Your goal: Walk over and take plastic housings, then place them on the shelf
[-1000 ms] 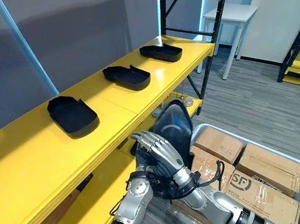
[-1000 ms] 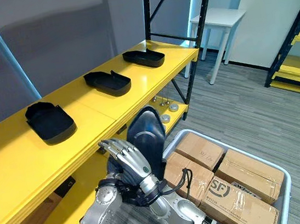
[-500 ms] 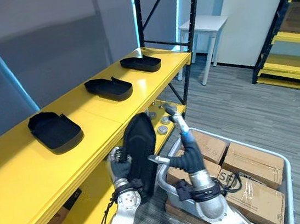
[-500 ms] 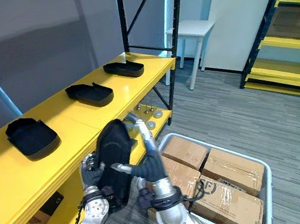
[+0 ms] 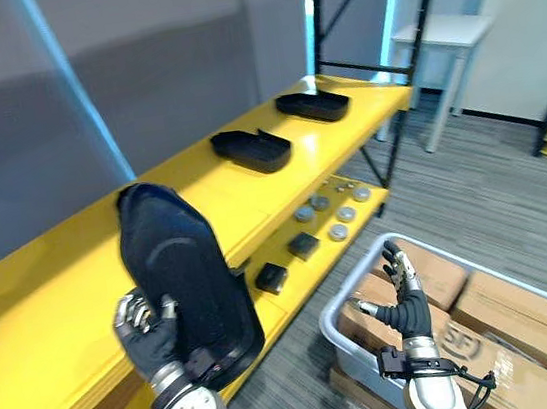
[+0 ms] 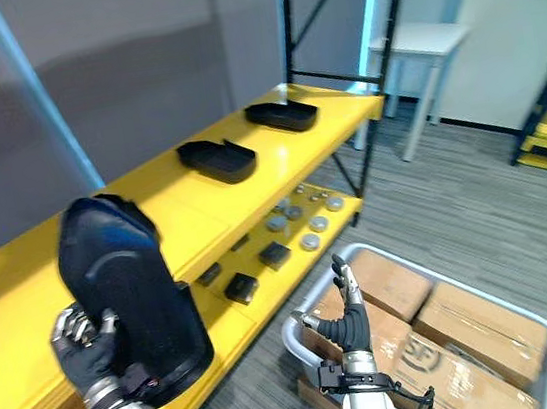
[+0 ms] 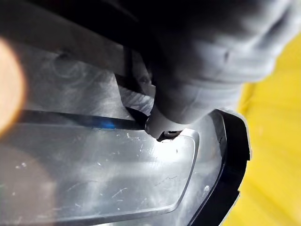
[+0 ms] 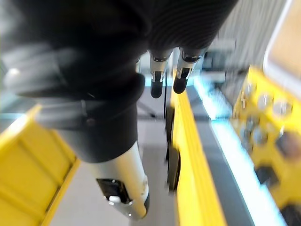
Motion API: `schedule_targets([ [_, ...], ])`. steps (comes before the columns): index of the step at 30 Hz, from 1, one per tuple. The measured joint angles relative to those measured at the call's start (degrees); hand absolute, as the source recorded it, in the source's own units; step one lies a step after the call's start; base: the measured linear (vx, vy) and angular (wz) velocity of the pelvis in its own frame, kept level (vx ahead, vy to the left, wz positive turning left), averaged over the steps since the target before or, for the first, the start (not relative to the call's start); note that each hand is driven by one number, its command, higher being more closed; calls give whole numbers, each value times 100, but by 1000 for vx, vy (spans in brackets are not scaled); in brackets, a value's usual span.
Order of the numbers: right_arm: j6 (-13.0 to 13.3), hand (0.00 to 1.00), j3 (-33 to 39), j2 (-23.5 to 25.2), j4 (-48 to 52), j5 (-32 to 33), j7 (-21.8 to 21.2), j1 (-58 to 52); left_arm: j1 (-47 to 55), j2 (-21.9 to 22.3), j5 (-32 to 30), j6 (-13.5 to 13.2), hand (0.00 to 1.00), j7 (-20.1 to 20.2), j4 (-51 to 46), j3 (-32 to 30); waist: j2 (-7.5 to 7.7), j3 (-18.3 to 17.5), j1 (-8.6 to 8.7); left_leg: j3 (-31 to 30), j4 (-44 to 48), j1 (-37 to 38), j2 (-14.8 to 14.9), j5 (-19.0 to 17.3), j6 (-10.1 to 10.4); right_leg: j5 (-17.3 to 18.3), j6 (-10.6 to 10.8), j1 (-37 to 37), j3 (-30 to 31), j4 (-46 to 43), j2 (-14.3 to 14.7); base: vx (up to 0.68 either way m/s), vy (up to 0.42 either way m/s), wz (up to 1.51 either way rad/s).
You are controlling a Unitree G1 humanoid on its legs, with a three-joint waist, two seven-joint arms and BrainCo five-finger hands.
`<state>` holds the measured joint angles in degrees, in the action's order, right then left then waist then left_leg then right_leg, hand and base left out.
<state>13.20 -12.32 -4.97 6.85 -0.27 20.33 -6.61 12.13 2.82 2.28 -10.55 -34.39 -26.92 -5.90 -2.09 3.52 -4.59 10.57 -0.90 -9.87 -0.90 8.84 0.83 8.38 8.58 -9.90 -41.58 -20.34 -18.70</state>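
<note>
- Black plastic housing (image 5: 187, 276) on edge in the left hand (image 5: 147, 334), fingers (image 5: 132, 314) curled round its rim, level with the yellow shelf (image 5: 53, 294), probably for laying flat.
- Two more housings (image 5: 251, 150) lying further along the top board.
- Right hand (image 5: 404, 293) low over the box crate (image 5: 328, 310), fingers straight, holding nothing.

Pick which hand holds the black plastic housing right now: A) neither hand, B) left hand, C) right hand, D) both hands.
B: the left hand alone grips the upright housing, while the right hand hangs open over the cardboard boxes.
</note>
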Motion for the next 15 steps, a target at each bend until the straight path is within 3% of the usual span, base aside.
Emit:
schedule_targets([
  [1,-29,0,74,12,-26,1,-34,18,-4,-28,46,-35,100,34,-115,-2,2,1,-8,-159,0,78,-67,-2,-4,-38,-61,53,1,-571,-216,199,194,167],
  [2,-90,0,164,41,-87,-4,-104,95,-5,-88,155,-163,100,109,-334,-62,37,41,-1,-476,1,274,-235,-57,-86,-348,-537,236,206,-1592,-579,199,198,154],
  [3,-120,0,213,55,-133,-13,-167,242,-12,-156,295,-298,100,153,-504,-166,27,94,24,-810,31,388,-320,-153,-229,-814,-1195,503,743,-2372,-654,191,169,146],
  [4,-120,0,231,69,-159,-34,-194,324,-25,-203,348,-366,100,159,-563,-232,28,108,36,-965,50,393,-330,-170,-291,-649,-1019,714,1141,-2668,-539,186,84,137],
  [5,-128,0,262,134,-189,-63,-215,508,-66,-289,457,-499,100,161,-584,-288,28,172,51,-1315,79,407,-330,-148,-397,-108,-737,1101,1844,-2894,-57,123,-1,134],
  [6,-128,0,287,150,-188,-68,-239,607,-112,-344,532,-508,100,209,-573,-263,20,232,87,-1586,118,412,-338,-140,-408,233,-656,1280,2269,-2737,380,122,-28,172],
  [7,-127,0,321,146,-184,-67,-259,679,-124,-360,667,-511,100,288,-557,-182,48,270,120,-1898,131,412,-402,-138,-402,528,-481,1388,2766,-2148,870,61,-26,164],
  [8,-127,0,340,147,-177,-58,-260,705,-112,-363,792,-511,100,361,-556,-142,113,285,123,-2067,116,438,-482,-129,-390,638,-309,1414,3107,-1523,1130,64,-38,139],
  [9,-127,0,340,150,-172,-54,-260,705,-102,-367,841,-512,100,389,-555,-122,159,284,125,-2153,115,451,-546,-122,-386,661,-269,1411,3301,-1123,1249,47,-55,126],
  [10,-126,0,336,215,-169,-38,-262,709,-16,-425,1048,-563,100,487,-559,-109,342,246,65,-2325,120,491,-806,-97,-371,506,-452,1404,3526,-236,1259,67,-89,96],
  [11,-128,0,332,278,-173,-28,-261,756,60,-429,1177,-597,100,547,-557,-127,414,274,5,-2357,105,553,-933,-95,-378,370,-555,1400,3529,-5,1195,68,-93,79],
  [13,-135,0,305,334,-172,-31,-282,898,408,-305,1466,-677,100,761,-648,-114,268,230,-133,-2468,107,494,-847,-133,-357,226,-622,1186,3421,497,1327,86,-116,22],
  [15,-134,0,327,356,-171,-34,-286,1128,427,-286,1663,-687,100,878,-669,-94,266,234,-146,-2544,112,301,-775,-142,-315,7,-658,1088,3174,888,1413,57,-105,31],
])
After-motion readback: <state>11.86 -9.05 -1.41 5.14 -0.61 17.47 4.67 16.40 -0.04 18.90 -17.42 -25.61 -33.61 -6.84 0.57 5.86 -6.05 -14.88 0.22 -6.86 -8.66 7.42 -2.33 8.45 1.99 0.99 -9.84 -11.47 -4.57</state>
